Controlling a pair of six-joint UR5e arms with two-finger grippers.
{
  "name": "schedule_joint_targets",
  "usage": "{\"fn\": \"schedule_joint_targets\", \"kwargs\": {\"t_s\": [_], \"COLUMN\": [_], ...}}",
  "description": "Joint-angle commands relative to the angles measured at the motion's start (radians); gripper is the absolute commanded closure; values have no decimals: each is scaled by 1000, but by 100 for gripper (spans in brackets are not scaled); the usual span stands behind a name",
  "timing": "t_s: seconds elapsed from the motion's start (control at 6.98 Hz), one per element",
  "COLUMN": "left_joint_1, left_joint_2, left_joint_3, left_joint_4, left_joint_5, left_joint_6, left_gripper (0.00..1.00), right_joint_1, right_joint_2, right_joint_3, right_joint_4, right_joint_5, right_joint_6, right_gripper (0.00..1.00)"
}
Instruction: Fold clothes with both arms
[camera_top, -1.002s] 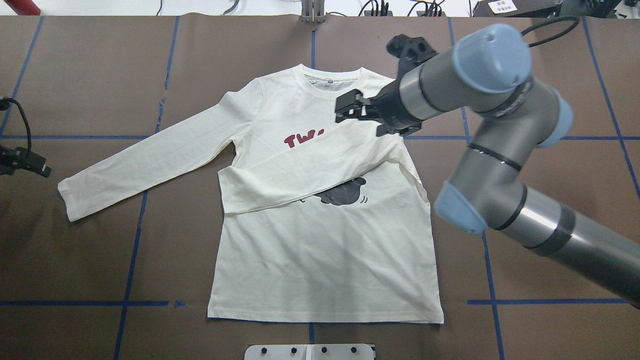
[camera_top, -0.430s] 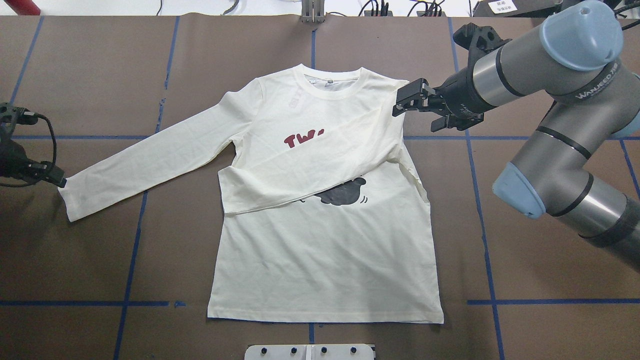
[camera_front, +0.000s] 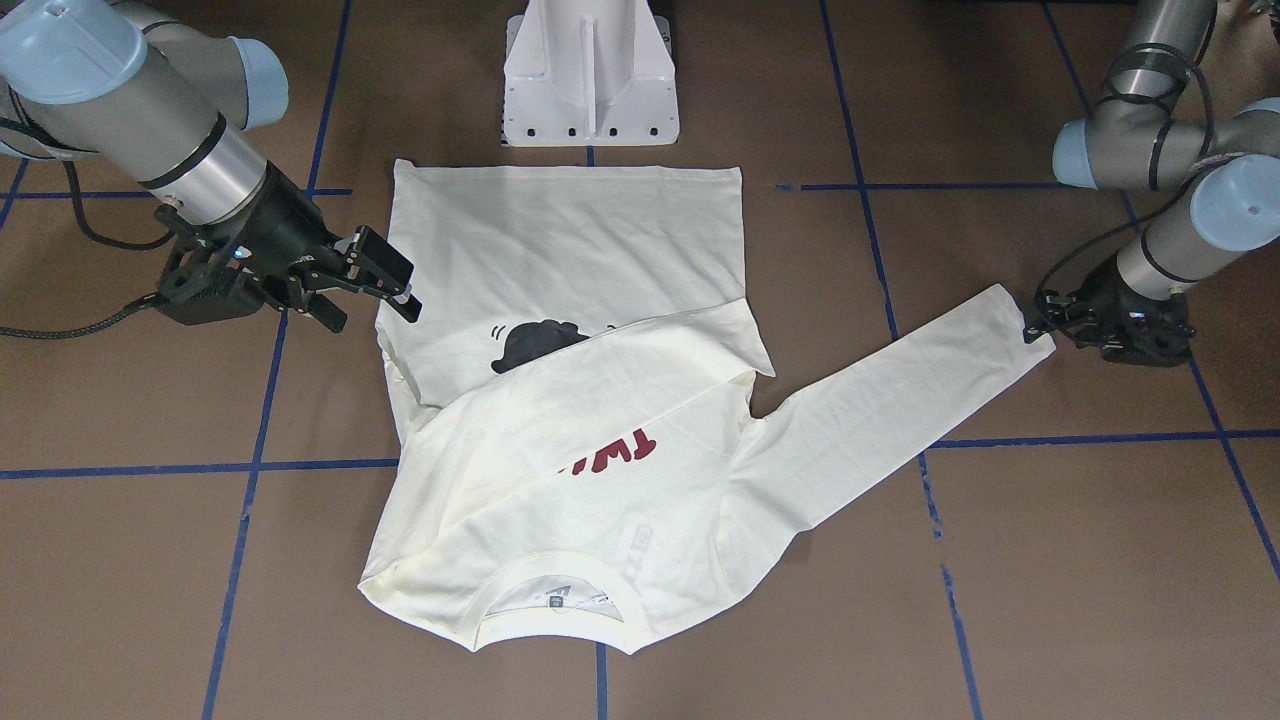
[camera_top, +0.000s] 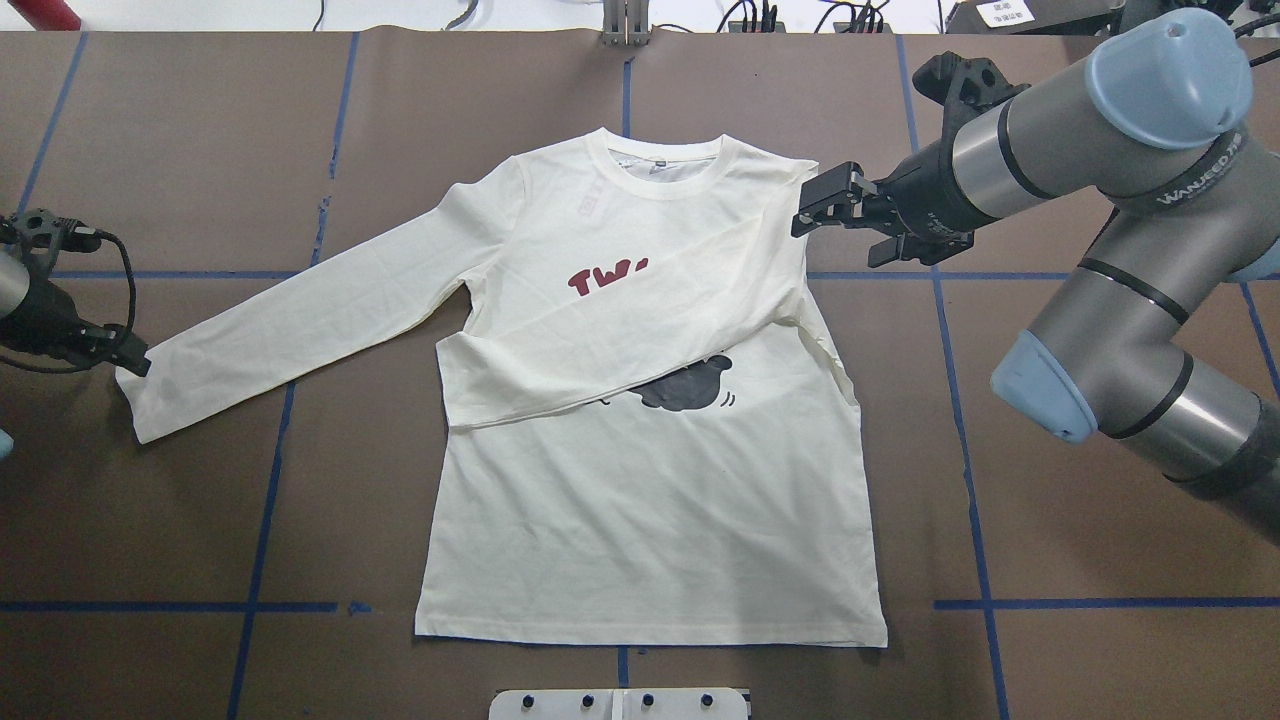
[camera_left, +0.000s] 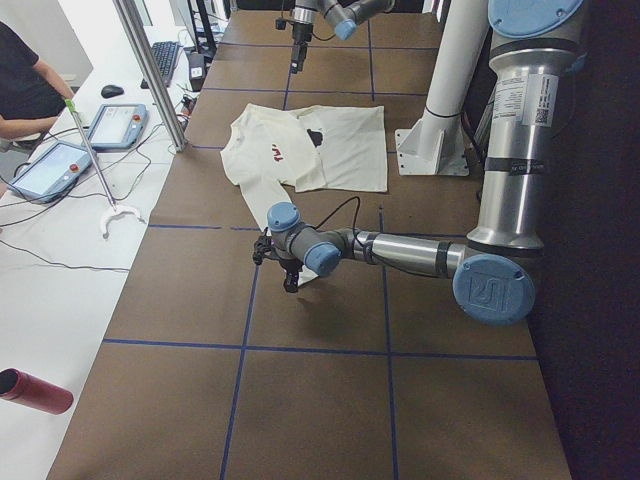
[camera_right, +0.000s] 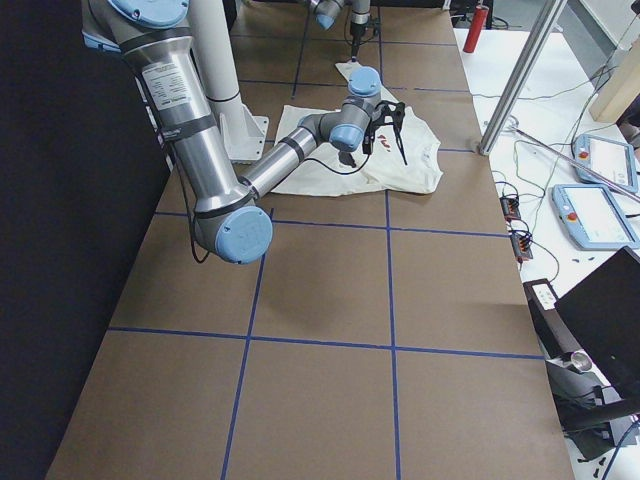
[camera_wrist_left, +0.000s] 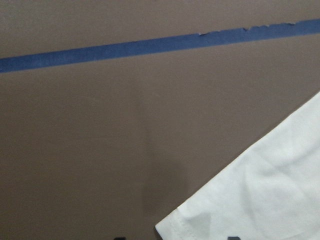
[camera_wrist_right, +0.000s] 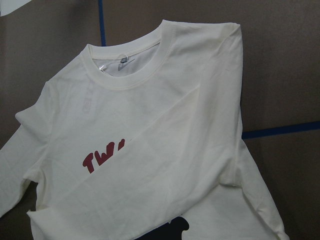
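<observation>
T-shirt (camera_top: 640, 500) lying flat at table (camera_top: 1050, 450) centre, one sleeve crossing chest, other stretching sideways. Right gripper (camera_top: 815, 203) hovering beside shoulder, jaws gaping wide, empty. Left gripper (camera_top: 128, 356) touching outstretched cuff (camera_top: 150, 400), jaws spread

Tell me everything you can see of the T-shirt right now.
The T-shirt is cream, cotton-looking, lying flat and print-up on the brown table, ribbed collar away from the robot. One sleeve is folded slantwise across the chest, hiding part of the red lettering and black print. The other sleeve lies stretched out, the open left gripper at its cuff. The open right gripper sits by the folded shoulder.
</observation>
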Motion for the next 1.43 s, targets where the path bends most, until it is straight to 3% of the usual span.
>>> {"fn": "schedule_joint_targets", "kwargs": {"t_s": [0.0,0.29,0.43,0.57,0.72,0.86,1.15,1.29], "left_joint_1": [7,11,12,12,12,12,12,10], "left_joint_2": [-6,-6,-6,-7,-7,-7,-23,-23], "left_joint_3": [10,16,16,14,14,11,0,-57], "left_joint_4": [0,2,2,2,2,2,11,18], "left_joint_5": [2,2,2,2,2,2,-11,-17], "left_joint_6": [1,0,1,1,0,-2,-6,-6], "left_gripper": [31,48,50,65,87,100,100,100], "right_joint_1": [0,0,2,2,2,2,0,3], "right_joint_2": [0,-1,-1,-9,-12,-15,-17,-17], "right_joint_3": [0,5,8,13,13,16,20,26], "right_joint_4": [0,0,0,0,0,0,0,0], "right_joint_5": [-1,1,4,5,5,7,5,8], "right_joint_6": [0,0,0,0,0,0,0,0], "right_gripper": [0,0,0,0,0,0,0,0]}}
